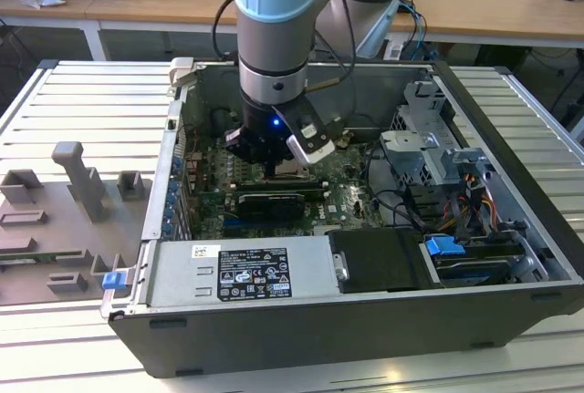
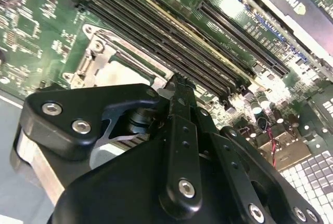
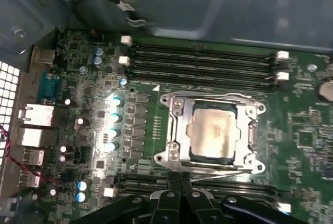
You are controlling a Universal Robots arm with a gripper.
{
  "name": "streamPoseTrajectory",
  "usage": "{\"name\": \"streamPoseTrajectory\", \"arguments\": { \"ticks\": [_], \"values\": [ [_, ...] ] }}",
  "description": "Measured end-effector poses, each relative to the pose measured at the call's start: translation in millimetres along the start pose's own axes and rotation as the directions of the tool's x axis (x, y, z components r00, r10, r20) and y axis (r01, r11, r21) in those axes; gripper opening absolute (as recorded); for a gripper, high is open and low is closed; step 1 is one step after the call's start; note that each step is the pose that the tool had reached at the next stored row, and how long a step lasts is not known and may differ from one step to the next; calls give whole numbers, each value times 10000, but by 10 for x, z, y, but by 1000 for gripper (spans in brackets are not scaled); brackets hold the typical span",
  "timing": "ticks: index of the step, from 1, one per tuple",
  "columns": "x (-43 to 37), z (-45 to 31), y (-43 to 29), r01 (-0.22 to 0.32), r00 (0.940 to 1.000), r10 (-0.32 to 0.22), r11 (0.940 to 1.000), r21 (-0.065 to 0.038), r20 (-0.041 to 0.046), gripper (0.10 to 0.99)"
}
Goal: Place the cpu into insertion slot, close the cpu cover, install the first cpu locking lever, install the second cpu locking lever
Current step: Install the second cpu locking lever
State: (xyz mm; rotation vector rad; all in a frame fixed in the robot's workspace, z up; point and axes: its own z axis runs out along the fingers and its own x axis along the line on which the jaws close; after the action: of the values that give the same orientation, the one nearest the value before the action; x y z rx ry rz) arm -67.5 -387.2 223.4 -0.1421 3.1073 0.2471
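Ribbed grey metal table (image 1: 55, 92) under open black computer case (image 1: 511, 138). Pale silvery square cpu (image 3: 215, 129) seated in silver-rimmed insertion slot (image 3: 175, 130), thin silver frame cpu cover (image 3: 244, 110) lying flat around it. Black gripper (image 3: 179, 182) clenched, empty, fingertips together just beside socket edge.

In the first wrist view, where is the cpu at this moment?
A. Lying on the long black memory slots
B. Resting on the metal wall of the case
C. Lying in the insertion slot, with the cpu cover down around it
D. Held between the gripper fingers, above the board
C. In the first wrist view the pale cpu lies inside the insertion slot, framed by the silver cpu cover, while the gripper sits at the socket's edge.
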Motion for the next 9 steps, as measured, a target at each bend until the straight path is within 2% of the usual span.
{"name": "streamPoseTrajectory", "arguments": {
  "ticks": [3, 5, 6, 7, 8, 9],
  "values": [
    [17, 79, -11, 27, 10000, -27, 10000, -25, -1, 106],
    [26, 118, -18, 46, 10000, -46, 10000, -86, 0, 106],
    [28, 124, -20, 50, 10000, -50, 9998, -172, 8, 106],
    [32, 133, -37, 52, 10000, -51, 9993, -376, 28, 106],
    [39, 141, -56, 55, 10000, -53, 9987, -504, 40, 106],
    [55, 156, -70, 56, 10000, -53, 9983, -575, 49, 106]
  ]
}}
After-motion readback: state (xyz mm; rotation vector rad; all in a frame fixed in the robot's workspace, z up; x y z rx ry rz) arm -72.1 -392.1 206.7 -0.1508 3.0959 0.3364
